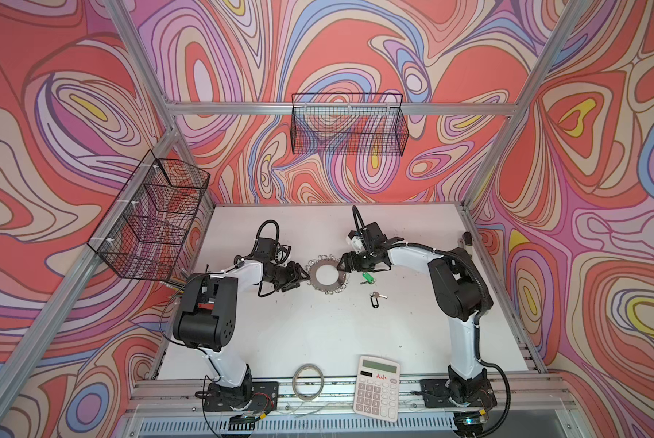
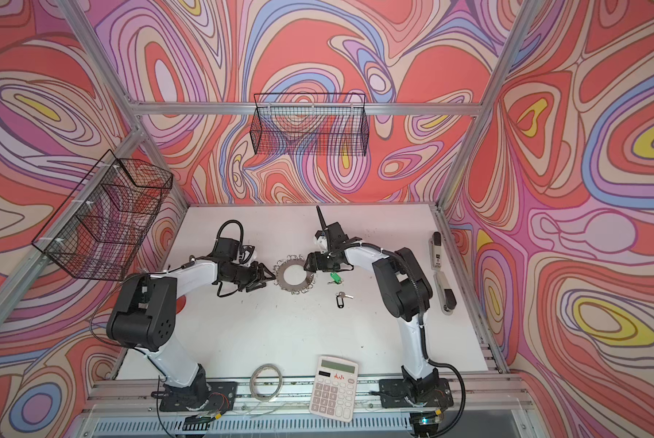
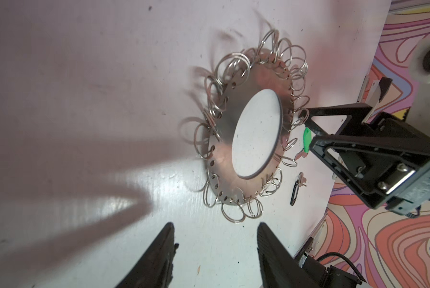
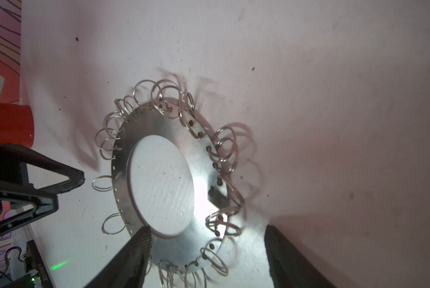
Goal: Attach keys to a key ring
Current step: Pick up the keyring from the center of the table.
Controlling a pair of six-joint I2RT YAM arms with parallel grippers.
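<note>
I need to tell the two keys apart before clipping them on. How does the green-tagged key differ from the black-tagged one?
Colour: the green key has a bright green tag, the black key a black one. Place: the green key lies right by the key ring; the black key lies farther from it. Both lie loose on the table, unattached.

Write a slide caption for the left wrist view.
Open left gripper faces the key ring; right gripper at its far rim, green key and black key loose nearby.

Bright light, soft shadows, glare, blurred edges
</note>
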